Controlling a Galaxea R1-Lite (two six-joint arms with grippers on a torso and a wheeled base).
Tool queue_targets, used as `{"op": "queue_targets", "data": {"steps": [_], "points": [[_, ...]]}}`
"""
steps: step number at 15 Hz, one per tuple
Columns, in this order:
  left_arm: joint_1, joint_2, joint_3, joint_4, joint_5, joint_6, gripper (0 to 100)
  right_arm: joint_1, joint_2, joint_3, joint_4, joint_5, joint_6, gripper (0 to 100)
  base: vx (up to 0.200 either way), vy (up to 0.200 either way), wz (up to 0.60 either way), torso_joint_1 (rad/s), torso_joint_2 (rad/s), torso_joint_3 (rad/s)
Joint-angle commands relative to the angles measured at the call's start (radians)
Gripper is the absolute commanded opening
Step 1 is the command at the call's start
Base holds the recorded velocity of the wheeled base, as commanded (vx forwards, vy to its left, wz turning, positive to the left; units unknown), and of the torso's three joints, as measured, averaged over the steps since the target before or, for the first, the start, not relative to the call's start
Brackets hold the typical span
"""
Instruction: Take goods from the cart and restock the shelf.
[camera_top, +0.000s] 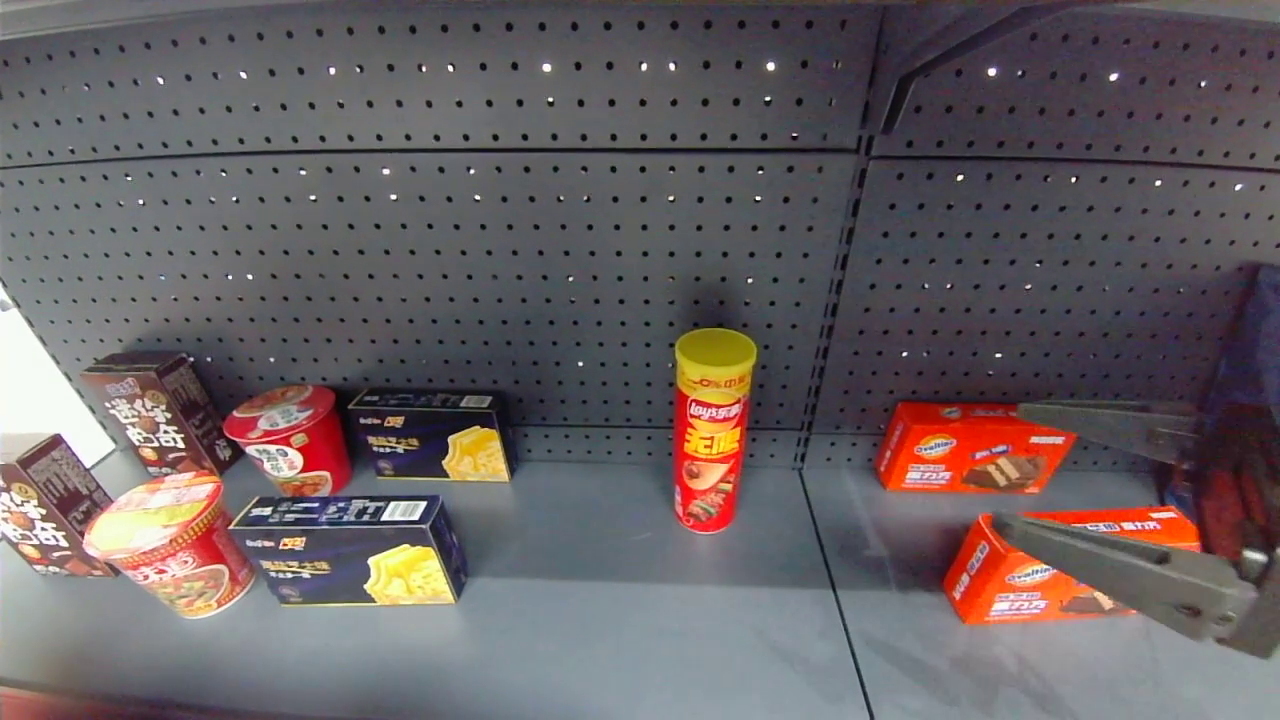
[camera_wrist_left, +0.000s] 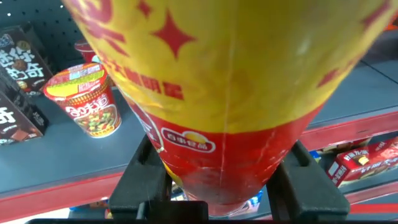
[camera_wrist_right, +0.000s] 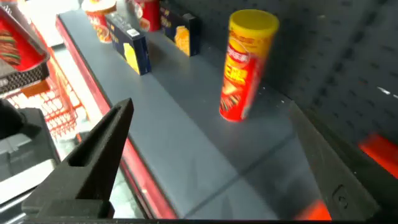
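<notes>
Head view, shelf: grey shelf (camera_top: 620, 620) with a pegboard back.
Head view, chip can: chip can (camera_top: 712, 432) stands upright mid-shelf, near the back, apart from the other goods.
Head view, left stock: two brown boxes (camera_top: 155, 410), two noodle cups (camera_top: 290, 440) and two blue boxes (camera_top: 432, 435).
Head view, right stock: two orange boxes (camera_top: 965, 448) lying flat.
Head view, right gripper: right gripper (camera_top: 1008, 465) is over the orange boxes, jaws wide, nothing between them.
Left wrist view, left gripper: left gripper (camera_wrist_left: 224, 186) is clamped on a red-and-yellow container (camera_wrist_left: 236, 81), a finger on either side.
Left wrist view, beyond: one noodle cup and the brown boxes on the shelf.
Right wrist view, jaws: spread wide, chip can (camera_wrist_right: 245, 65) upright on the shelf farther off.
Right wrist view, edge: red wire cart (camera_wrist_right: 59, 109) beside the shelf front.
</notes>
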Motion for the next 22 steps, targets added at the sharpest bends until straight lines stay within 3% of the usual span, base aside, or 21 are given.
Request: {"op": "queue_targets", "data": {"steps": [1,6,8,15,22], "points": [[-0.009,0.015,-0.002,-0.001,0.0,0.0,0,-0.014,0.226,-0.093,-0.041,0.042,-0.029,100,0.0,0.0,0.0,0.0,0.0,0.0],[-0.024,0.023,0.01,0.001,0.0,-0.002,0,-0.009,0.436,-0.194,-0.047,0.064,-0.131,100,0.0,0.0,0.0,0.0,0.0,0.0],[-0.031,0.023,0.008,0.001,0.0,-0.028,0,-0.008,0.525,-0.226,-0.05,0.103,-0.177,100,0.0,0.0,0.0,0.0,0.0,0.0],[-0.057,0.029,0.005,0.001,0.001,-0.032,0,0.001,0.74,-0.369,-0.116,0.188,-0.18,100,0.0,0.0,0.0,0.0,0.0,0.0],[-0.058,0.029,-0.004,0.001,0.0,-0.034,0,0.047,0.902,-0.499,-0.144,0.188,-0.177,100,0.0,0.0,0.0,0.0,0.0,0.0]]}}
